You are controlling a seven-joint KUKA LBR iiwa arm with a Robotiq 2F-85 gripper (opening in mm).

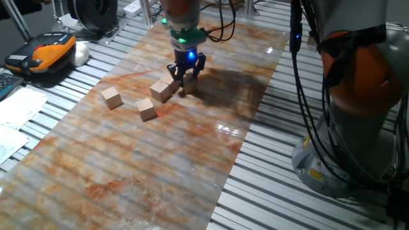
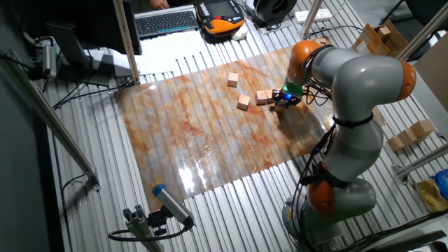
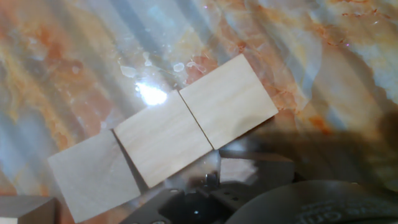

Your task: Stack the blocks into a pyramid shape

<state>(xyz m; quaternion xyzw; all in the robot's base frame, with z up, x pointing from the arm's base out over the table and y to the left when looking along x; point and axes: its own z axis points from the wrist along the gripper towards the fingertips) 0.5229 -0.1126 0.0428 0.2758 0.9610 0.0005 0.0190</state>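
Note:
Three light wooden blocks lie side by side in a row on the marbled mat [image 1: 192,147]; the hand view shows them as a left block [image 3: 93,175], a middle block [image 3: 163,138] and a right block [image 3: 228,101], touching edge to edge. My gripper [image 1: 186,71] hangs low over the far end of this row [image 1: 174,85], its fingers closed on a block. Two more blocks lie apart to the left, one [image 1: 112,97] farther out and one [image 1: 146,108] nearer the row. The other fixed view shows the gripper [image 2: 285,96] beside the row [image 2: 264,97].
An orange-black handset [image 1: 48,51], a white mouse [image 1: 80,54] and papers [image 1: 19,112] lie left of the mat. The arm's base [image 1: 358,128] and cables [image 1: 307,108] stand at the right. A keyboard [image 2: 166,21] sits beyond the mat, and spare wooden pieces [image 2: 413,133] lie on the slatted table.

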